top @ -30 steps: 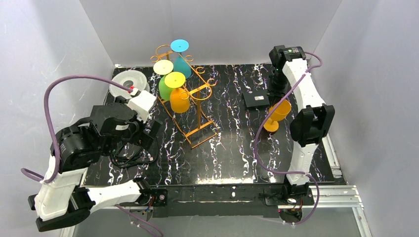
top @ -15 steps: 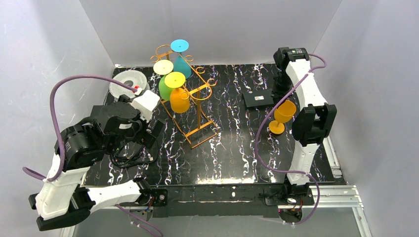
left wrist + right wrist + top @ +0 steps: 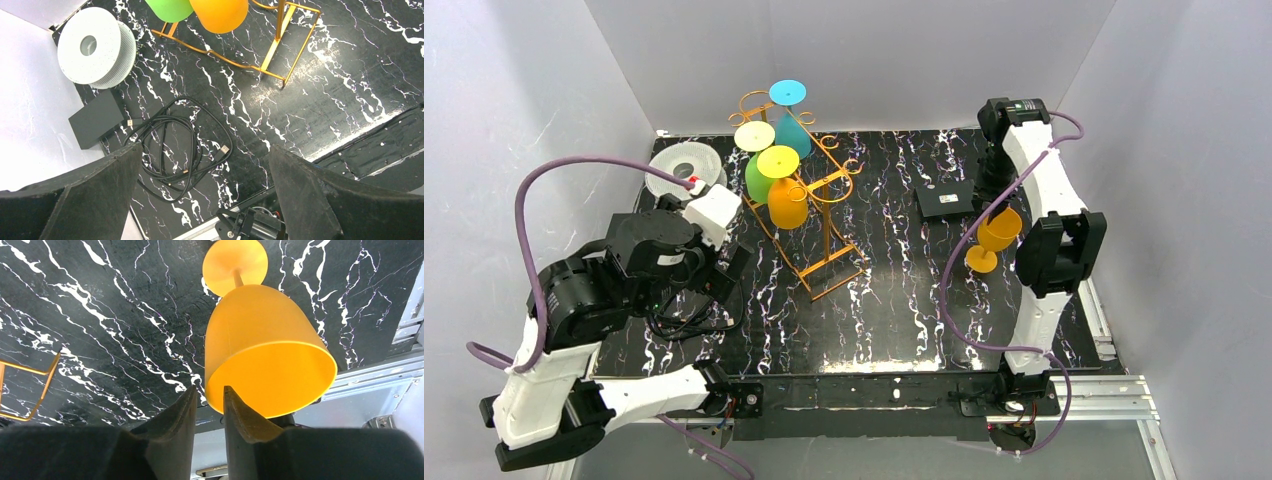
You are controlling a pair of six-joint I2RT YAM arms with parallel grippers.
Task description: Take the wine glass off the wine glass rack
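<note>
An orange wine glass (image 3: pixel 994 235) stands upright on the black marbled table, right of centre, its foot (image 3: pixel 235 262) flat on the surface. My right gripper (image 3: pixel 209 390) straddles the left rim of the glass (image 3: pixel 265 340). One finger is inside the bowl and one outside, with a slim gap showing, so it is open. The orange-gold wine glass rack (image 3: pixel 816 215) stands left of centre with three glasses hanging upside down: teal (image 3: pixel 792 135), green (image 3: pixel 757 178) and orange (image 3: pixel 787 203). My left gripper (image 3: pixel 205 155) hovers wide open in front of the rack (image 3: pixel 280 40), holding nothing.
A white spool (image 3: pixel 682 170) sits at the back left, with a black box (image 3: pixel 97 120) and a coiled black cable (image 3: pixel 170 150) nearer the left arm. Another black box (image 3: pixel 942 203) lies just behind the freed glass. The metal table edge (image 3: pixel 380 380) runs close to the right of it.
The right arm has brought the orange glass slightly forward and set it upright on the table. Its jaws have parted from shut. The left arm shifted only slightly.
</note>
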